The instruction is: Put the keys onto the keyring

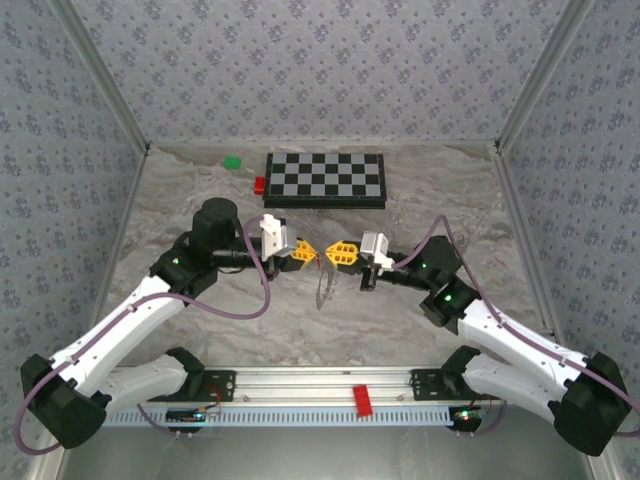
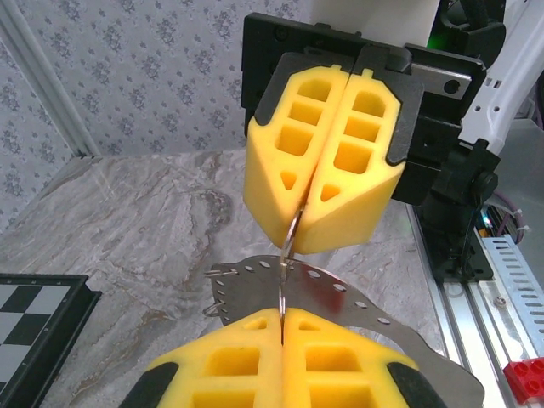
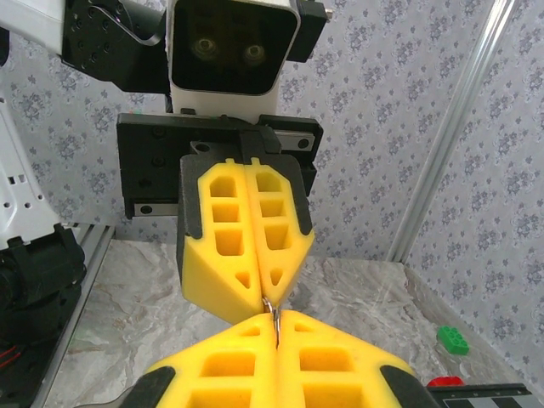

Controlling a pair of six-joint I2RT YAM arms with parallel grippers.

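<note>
My left gripper (image 2: 282,316) and right gripper (image 2: 303,208) both pinch the keyring (image 2: 290,237) (metal plate (image 2: 336,291) dangling); I'd pry its coil gently

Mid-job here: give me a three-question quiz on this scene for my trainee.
1. True or false: the left yellow foam claw and the right yellow foam claw are both shut on the thin metal wire ring.
2. Which small block lies nearer the black-and-white chessboard: the red block or the green block?
3. Where is the flat silver perforated plate? A on the chessboard; B up in the air between the claws; C beside the green block.
Key: 1 true; 2 the red block; 3 B.
</note>
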